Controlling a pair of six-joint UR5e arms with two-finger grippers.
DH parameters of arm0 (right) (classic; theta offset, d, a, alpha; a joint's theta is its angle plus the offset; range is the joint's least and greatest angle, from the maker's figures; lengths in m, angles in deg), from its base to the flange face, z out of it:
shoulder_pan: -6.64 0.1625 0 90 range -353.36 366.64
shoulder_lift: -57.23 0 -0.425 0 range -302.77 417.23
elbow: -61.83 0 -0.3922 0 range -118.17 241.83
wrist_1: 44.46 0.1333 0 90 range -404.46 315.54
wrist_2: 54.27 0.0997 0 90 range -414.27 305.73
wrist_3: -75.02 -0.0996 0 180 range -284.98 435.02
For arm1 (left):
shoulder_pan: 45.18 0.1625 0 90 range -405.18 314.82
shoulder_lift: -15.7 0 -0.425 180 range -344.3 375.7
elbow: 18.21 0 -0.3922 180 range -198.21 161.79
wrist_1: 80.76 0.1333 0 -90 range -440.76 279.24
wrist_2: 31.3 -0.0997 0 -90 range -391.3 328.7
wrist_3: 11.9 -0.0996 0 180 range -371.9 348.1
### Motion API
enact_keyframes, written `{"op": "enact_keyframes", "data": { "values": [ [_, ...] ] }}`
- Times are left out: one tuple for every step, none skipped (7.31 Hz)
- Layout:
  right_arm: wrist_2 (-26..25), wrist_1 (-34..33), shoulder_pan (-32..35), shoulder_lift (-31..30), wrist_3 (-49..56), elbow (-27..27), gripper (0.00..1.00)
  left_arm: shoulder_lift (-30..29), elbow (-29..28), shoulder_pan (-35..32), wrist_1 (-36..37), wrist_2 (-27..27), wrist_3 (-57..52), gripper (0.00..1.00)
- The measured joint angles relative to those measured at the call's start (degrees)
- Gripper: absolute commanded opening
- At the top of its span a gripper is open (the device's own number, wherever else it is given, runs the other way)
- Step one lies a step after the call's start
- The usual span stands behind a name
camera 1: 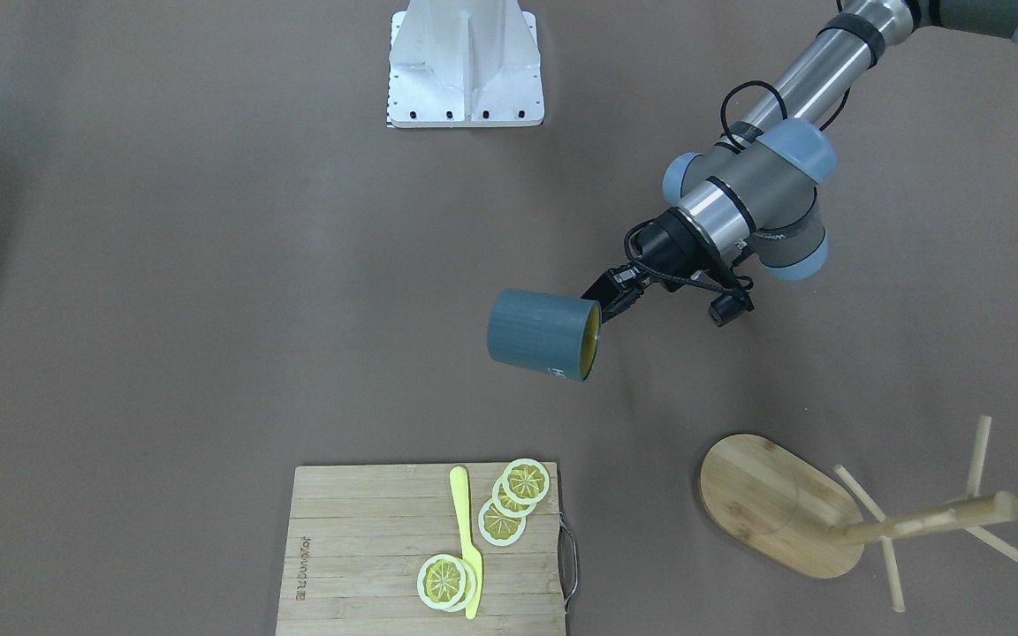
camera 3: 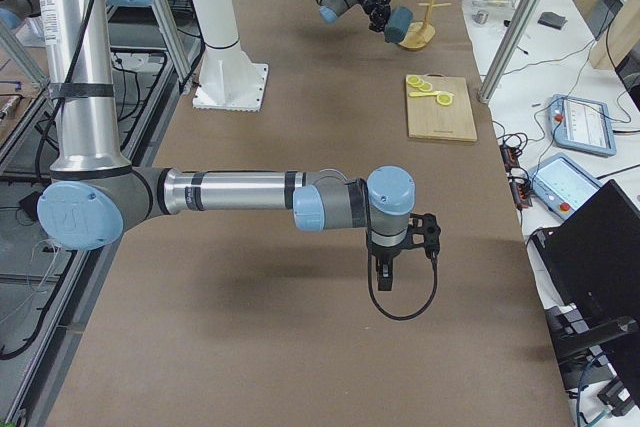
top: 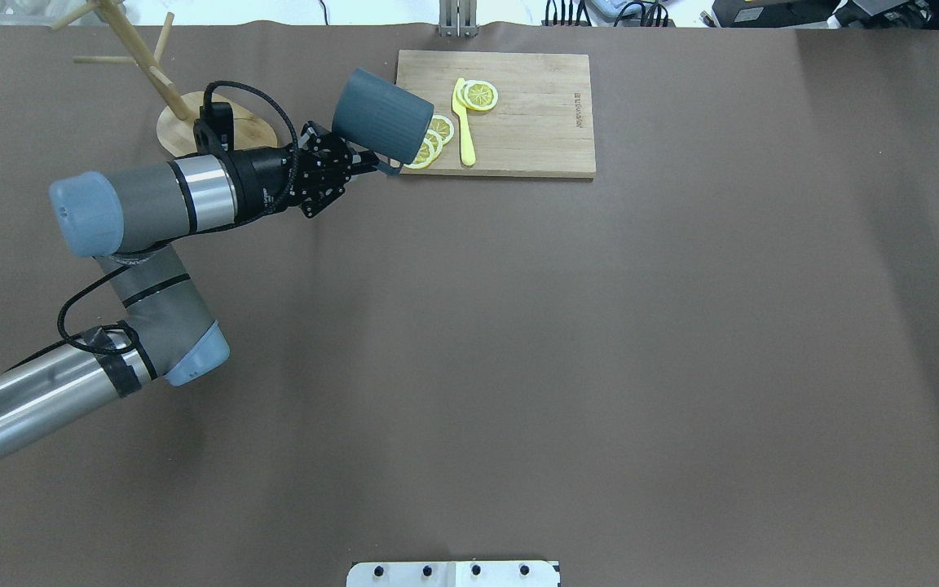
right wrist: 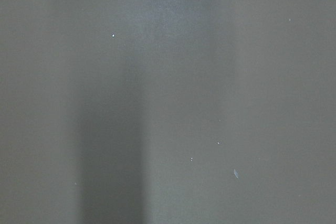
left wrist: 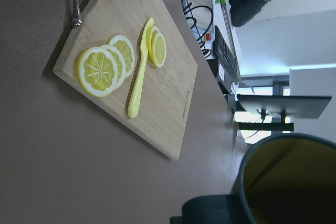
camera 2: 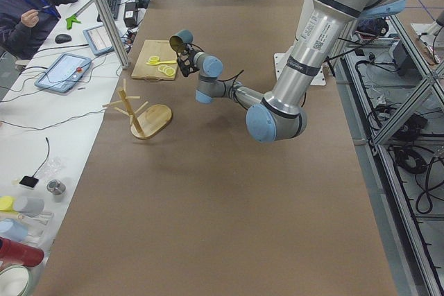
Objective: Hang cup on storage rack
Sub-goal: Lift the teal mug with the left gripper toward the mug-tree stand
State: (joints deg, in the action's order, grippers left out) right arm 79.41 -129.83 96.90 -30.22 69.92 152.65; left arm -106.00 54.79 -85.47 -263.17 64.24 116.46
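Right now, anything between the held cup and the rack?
Nothing visible. The left gripper holds the cup aloft, tipped sideways; only bare table lies between it and the storage rack. The cutting board sits off that path.

Blue-grey cup [camera 1: 537, 334] tilted sideways aloft; bamboo storage rack [camera 1: 765, 499] stands upright nearby.

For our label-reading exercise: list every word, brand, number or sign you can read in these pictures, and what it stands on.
"H": white letter on the cup, by its rim; the rest cannot be made out.
Burnt-in mark on the cutting board: too small to read.
Lettering on the left arm's wrist joint: too blurred to read.
A sticker on that arm's tube: too small to read.
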Motion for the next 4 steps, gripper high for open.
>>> {"op": "enact_keyframes", "data": {
  "values": [
    [0.0, 0.0, 0.0, 0.0, 0.0, 0.1, 1.00, -0.1, 0.0, -0.2, -0.2, -4.2, 7.4, 0.00],
    [0.0, 0.0, 0.0, 0.1, 0.0, 0.1, 1.00, -0.2, 0.0, -0.3, -0.1, -8.6, 14.3, 0.00],
    [0.0, 0.0, 0.0, 0.1, 0.1, 0.2, 1.00, -0.3, -0.1, -0.6, 0.1, -12.6, 20.5, 0.00],
    [-0.1, 0.0, 0.0, 0.2, 0.0, 0.4, 1.00, -0.2, -0.4, -0.9, 0.7, -16.2, 25.1, 0.00]
  ]
}}
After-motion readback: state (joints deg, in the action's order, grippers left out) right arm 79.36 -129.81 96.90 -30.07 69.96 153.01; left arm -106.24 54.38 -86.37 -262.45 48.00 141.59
